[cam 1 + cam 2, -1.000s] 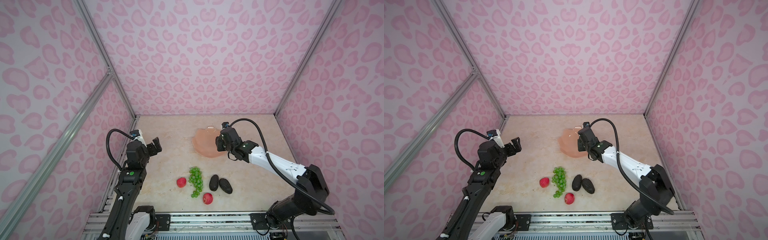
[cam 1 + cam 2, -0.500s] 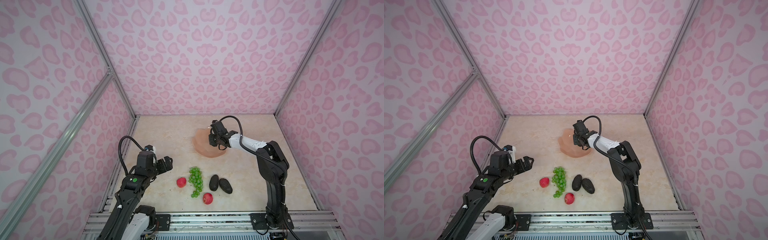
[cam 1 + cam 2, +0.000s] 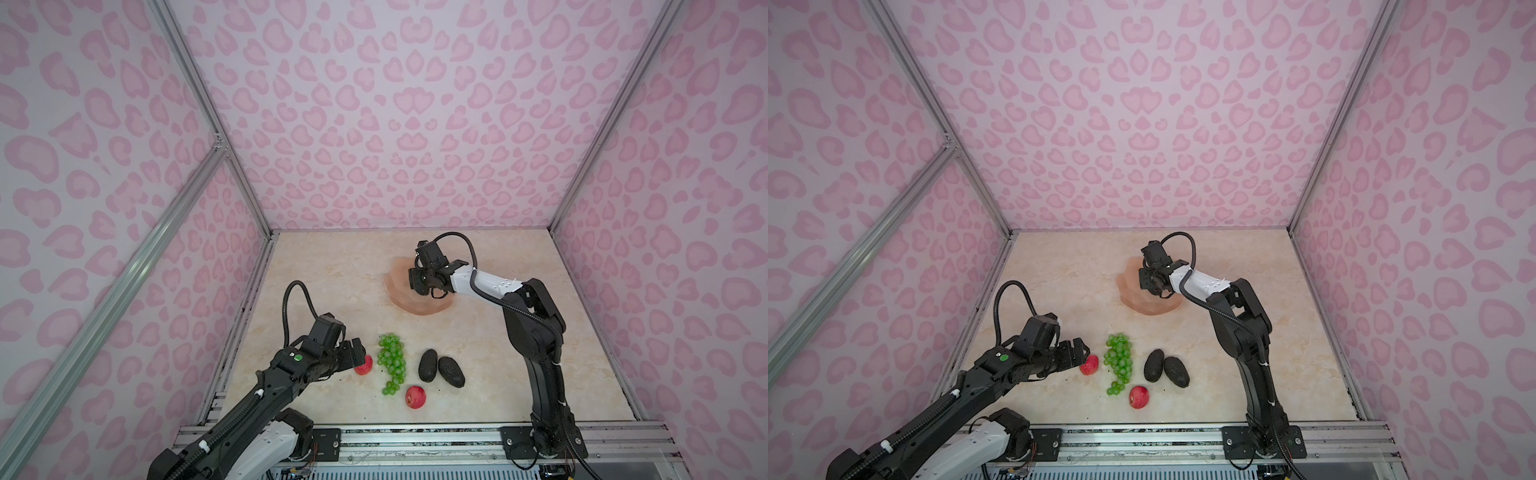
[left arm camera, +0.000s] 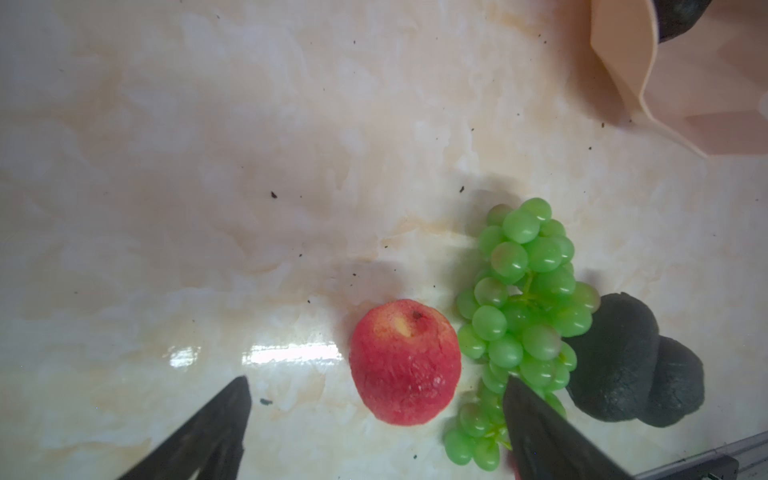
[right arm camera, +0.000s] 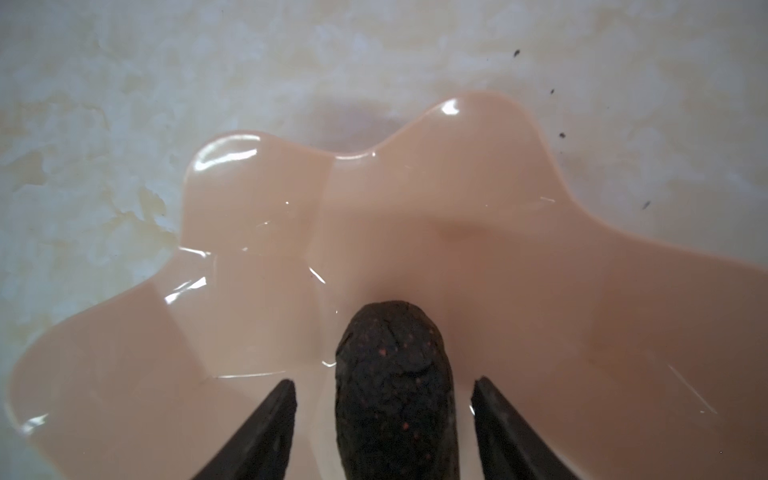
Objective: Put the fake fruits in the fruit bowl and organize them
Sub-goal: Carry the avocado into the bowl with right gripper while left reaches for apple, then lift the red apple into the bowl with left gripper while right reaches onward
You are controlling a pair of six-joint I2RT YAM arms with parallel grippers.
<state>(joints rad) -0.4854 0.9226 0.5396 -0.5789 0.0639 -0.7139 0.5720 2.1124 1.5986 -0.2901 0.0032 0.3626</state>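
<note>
right hand (image 5: pixel 382 381) hangs over the fruit bowl (image 5: pixel 415 187), part open, fingers clear of the avocado (image 5: pixel 392 374) lying in it. left hand (image 4: pixel 376 380) gapes wide around a red fruit (image 4: pixel 405 361) on the worktop (image 4: pixel 208 166), beside the grapes (image 4: pixel 523 299) and two more avocados (image 3: pixel 428 365).

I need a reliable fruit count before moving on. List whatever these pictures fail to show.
- Both top views: the right tool covers the avocado inside the fruit bowl; the right wrist view shows it, near end cut by the frame edge.
- Both top views: the left tool hides part of one red fruit.
- Left wrist view: a tool finger covers the grapes' end and nearly all the other red fruit; the fruit bowl is cropped.
</note>
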